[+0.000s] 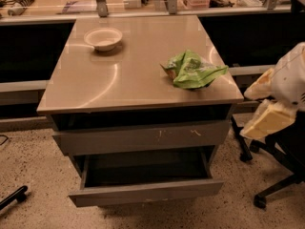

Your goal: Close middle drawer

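Observation:
The middle drawer [145, 192] is the grey one with a plain flat front. It stands pulled out towards me below the cabinet top, and its dark inside [143, 168] shows empty. Above it is the grey drawer front with pale scratch marks [140, 137], pushed in. My gripper [261, 105] hangs at the right edge of the camera view, to the right of the cabinet and about level with the upper drawer. It touches nothing. Its pale fingers [268, 122] stand apart and hold nothing.
On the cabinet top [119, 80] sit a white bowl [103, 37] at the back left and a crumpled green bag [193, 70] near the right edge. An office chair base [274, 175] stands on the speckled floor at the right. A long counter [57, 6] runs behind.

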Controlling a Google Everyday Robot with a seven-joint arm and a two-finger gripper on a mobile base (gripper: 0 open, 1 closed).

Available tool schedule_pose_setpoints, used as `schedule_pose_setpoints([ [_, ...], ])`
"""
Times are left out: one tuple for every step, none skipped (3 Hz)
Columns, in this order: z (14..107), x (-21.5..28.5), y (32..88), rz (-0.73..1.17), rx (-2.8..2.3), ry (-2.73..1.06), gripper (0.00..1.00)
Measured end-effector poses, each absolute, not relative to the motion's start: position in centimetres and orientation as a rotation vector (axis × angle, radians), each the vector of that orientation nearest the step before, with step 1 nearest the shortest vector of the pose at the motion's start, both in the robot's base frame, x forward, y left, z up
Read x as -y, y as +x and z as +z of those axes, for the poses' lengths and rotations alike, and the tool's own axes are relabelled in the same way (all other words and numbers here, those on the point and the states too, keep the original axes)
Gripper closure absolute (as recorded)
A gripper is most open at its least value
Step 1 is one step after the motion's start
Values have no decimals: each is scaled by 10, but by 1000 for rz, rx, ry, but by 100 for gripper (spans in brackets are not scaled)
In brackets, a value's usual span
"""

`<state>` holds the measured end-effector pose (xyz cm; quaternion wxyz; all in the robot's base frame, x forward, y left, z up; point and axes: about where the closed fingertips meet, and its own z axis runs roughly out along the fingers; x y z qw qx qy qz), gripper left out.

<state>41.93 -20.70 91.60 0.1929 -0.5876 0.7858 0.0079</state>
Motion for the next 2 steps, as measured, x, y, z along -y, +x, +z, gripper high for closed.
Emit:
schedule_pose_setpoints([
  [846, 195, 406, 134, -2213, -1576, 65],
  [738, 164, 391, 322, -2256, -1616, 88],
])
